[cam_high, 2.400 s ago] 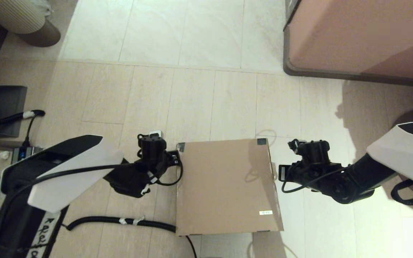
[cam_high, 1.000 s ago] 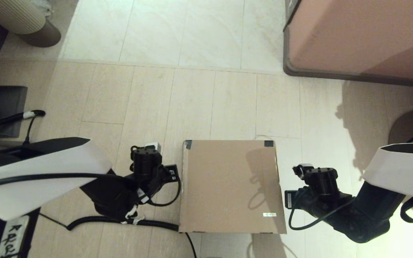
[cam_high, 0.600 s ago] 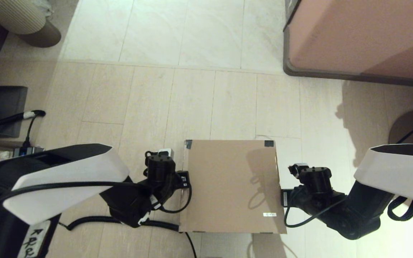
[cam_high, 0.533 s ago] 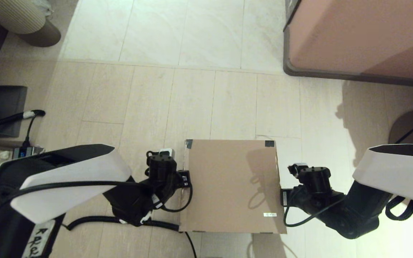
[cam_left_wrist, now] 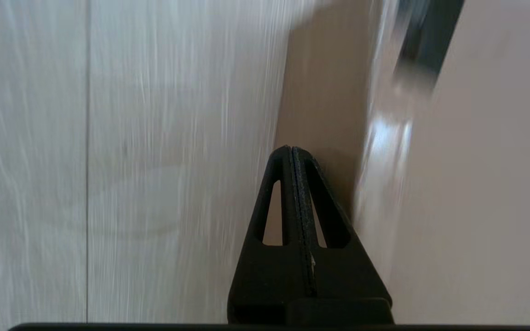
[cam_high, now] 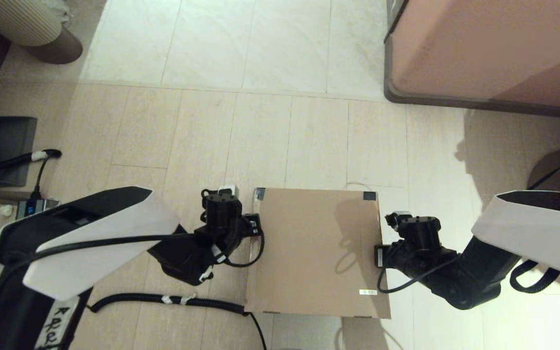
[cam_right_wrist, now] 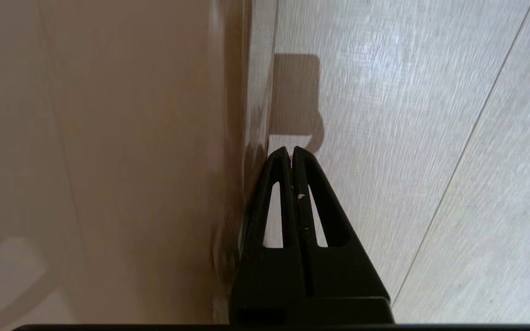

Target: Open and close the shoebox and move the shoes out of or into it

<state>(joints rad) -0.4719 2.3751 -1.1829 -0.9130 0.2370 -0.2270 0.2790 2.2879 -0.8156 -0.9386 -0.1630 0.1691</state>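
Shoebox (cam_high: 316,253) sits shut on the floor (cam_high: 260,136), lower centre of the head frame, black tape (cam_high: 369,196) on its two far lid corners, white sticker (cam_high: 368,292) near its lower right. Your left pincer (cam_left_wrist: 292,154) is at the box's left edge, fingers pressed together, gripping nothing. Your right pincer (cam_right_wrist: 291,154) is at the right edge, also pressed together. Shoes not visible. Cabinet (cam_high: 489,48) upper right.

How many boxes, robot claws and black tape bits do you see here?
Plain brown cardboard shoebox, lid shut: 1
Black robot grippers, both shut beside the shoebox: 2 (left gripper, right gripper)
Black tape pieces on lid corners: 2
Total: 5
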